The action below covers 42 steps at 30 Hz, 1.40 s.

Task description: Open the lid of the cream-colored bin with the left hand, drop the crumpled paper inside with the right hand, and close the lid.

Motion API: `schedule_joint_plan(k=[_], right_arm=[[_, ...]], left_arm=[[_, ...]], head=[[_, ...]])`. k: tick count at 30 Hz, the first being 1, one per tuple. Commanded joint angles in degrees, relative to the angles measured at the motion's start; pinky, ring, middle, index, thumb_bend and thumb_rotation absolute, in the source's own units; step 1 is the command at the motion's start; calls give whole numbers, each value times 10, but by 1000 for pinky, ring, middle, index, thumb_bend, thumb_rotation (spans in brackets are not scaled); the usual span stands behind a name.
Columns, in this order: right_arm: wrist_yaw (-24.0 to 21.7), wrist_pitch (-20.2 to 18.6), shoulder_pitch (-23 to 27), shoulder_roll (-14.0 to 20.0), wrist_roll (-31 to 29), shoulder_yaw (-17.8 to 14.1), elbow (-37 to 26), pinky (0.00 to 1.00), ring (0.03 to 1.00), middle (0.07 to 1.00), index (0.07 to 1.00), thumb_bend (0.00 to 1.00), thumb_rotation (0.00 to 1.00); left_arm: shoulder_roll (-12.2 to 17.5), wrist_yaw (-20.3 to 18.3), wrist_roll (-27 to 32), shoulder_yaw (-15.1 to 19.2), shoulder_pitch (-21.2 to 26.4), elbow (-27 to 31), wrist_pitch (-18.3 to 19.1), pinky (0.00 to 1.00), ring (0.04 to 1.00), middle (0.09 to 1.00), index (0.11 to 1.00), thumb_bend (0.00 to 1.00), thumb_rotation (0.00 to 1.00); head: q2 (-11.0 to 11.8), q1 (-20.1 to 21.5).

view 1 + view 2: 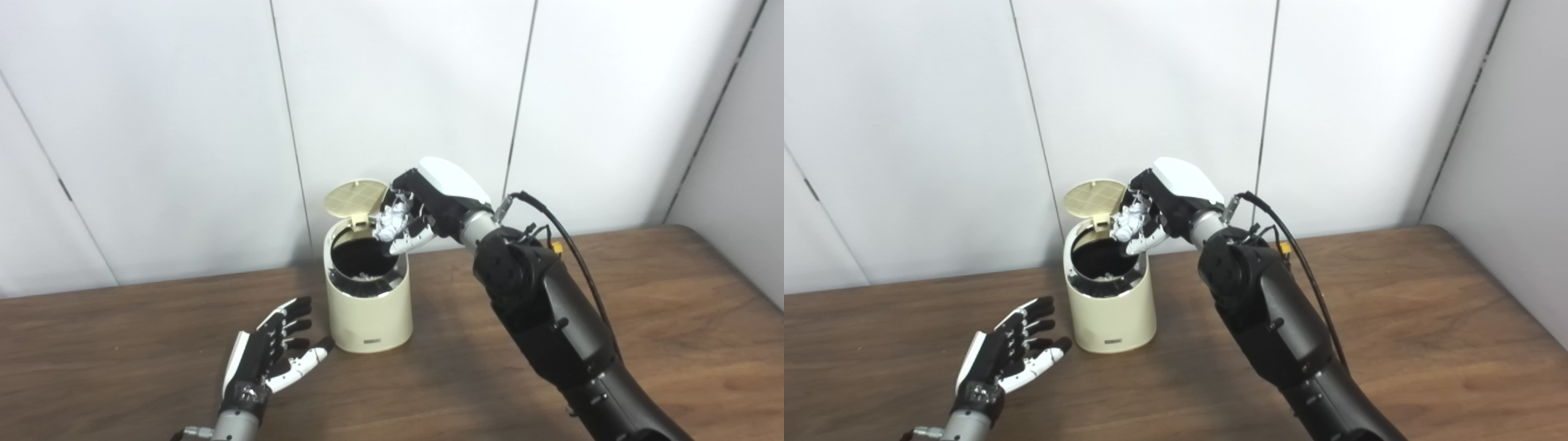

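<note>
While the ribbed round lid (356, 197) stands open, the right hand (422, 211) grips crumpled paper (392, 222) over the smooth oval bin (367, 306); left hand (269, 355) fingers spread wide.

A small cream-colored bin (367, 306) stood upright on the wooden table (612, 306), close to the white wall panels, its round hinged lid (355, 198) raised nearly vertical at the rear and showing a ribbed underside. The open mouth revealed a dark interior ringed by a shiny rim (a few pale scraps showed inside). A small dark label sat low on the front wall. The crumpled paper (392, 222), a white wad, was held above the right side of the opening, beside the lifted lid and not yet inside the bin.
</note>
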<state>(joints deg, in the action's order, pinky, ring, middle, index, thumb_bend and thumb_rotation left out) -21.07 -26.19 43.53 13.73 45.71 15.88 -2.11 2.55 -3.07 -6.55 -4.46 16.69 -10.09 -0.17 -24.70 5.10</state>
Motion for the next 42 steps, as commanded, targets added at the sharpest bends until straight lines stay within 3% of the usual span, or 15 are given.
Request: schedule_joint_plan(k=[1, 14, 30, 33, 36, 38, 42], right_arm=[[29, 21, 18, -2, 2, -1, -8, 371, 420, 502, 484, 520, 0], [38, 6, 4, -18, -1, 6, -9, 348, 402, 502, 498, 518, 0], [17, -3, 0, -12, 6, 15, -15, 346, 404, 506, 491, 518, 0], [-2, -5, 1, -6, 7, 17, -17, 370, 419, 510, 482, 519, 0], [-56, -7, 6, -3, 43, 19, -19, 438, 427, 485, 529, 518, 0], [-76, -7, 8, -3, 63, 19, -19, 387, 430, 496, 507, 520, 0], [-102, -7, 8, -5, 93, 16, -21, 378, 456, 597, 643, 529, 0]], left_arm=[[-1, 5, -4, -1, 17, 19, -10, 725, 805, 845, 863, 679, 185], [-3, 5, -5, -2, 17, 23, -7, 724, 808, 843, 862, 672, 181], [-4, 4, -4, -3, 20, 18, -9, 717, 806, 847, 863, 675, 182], [-4, 7, -8, -4, 20, 17, -9, 705, 796, 839, 857, 685, 197], [-5, 5, -4, -3, 21, 15, -11, 697, 796, 841, 858, 683, 193], [-5, 4, -3, -3, 21, 16, -10, 702, 802, 845, 861, 677, 185], [-5, 3, -2, -2, 20, 18, -6, 712, 803, 847, 864, 676, 179]], head=[[-1, 1], [-6, -2], [-9, -4], [-10, -4], [-10, -4], [-10, -4], [-11, -4]])
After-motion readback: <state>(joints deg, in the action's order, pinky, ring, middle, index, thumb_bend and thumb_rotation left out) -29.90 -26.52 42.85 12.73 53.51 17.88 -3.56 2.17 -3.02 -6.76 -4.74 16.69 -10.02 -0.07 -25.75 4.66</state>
